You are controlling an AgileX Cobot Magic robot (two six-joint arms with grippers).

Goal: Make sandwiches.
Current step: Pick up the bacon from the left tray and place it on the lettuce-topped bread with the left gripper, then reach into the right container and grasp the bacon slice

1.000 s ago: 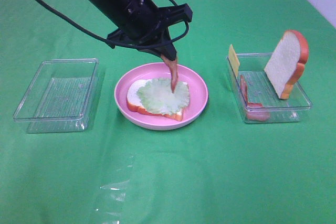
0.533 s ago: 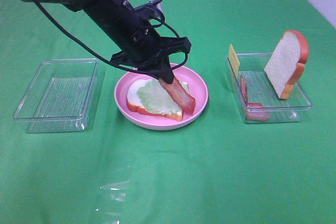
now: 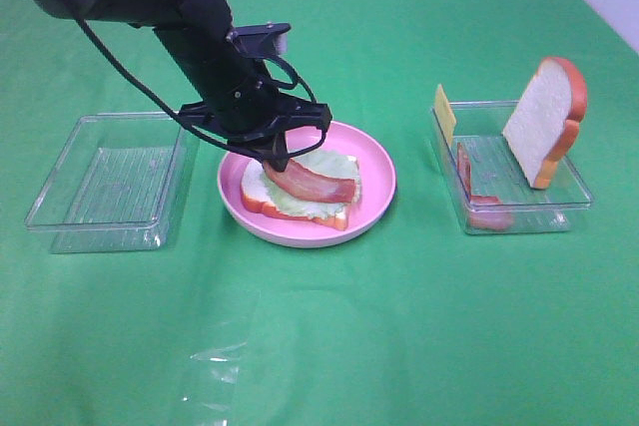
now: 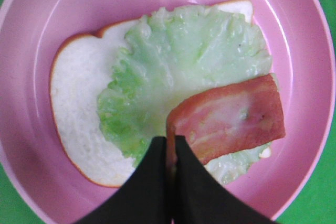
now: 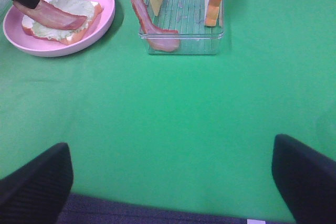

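1. Bacon strip (image 3: 310,183) (image 4: 231,116) (image 5: 52,17) lies on the lettuce leaf (image 3: 327,160) (image 4: 178,51), which covers a bread slice (image 3: 252,185) (image 4: 73,103) in the round pink plate (image 3: 377,179) (image 4: 31,24), a little left of centre in the high view
2. Its long axis there runs mostly left to right, sloping slightly down to the right; the gripped end is at the left and the free end points right, stopping over the leaf near the bread's right side
3. The left gripper (image 3: 275,159) (image 4: 170,148) is clamped on that left end, its two dark fingers almost together with the strip's edge pinched between them
4. The right gripper (image 5: 169,145) stands wide apart over the green cloth (image 3: 399,326), holding nothing
5. Right of the plate, a clear tray (image 3: 519,214) holds an upright bread slice (image 3: 544,122), a cheese square (image 3: 444,114) leaning at its far left corner and a second bacon strip (image 3: 479,192); another clear tray (image 3: 110,182) sits at the left
6. One second ago the bacon strip hung nearly vertical with its tip on the leaf; half a second ago it slanted steeply toward the lower right, its end past the bread
7. Now it lies flatter and further left, and the left gripper has moved left and lower
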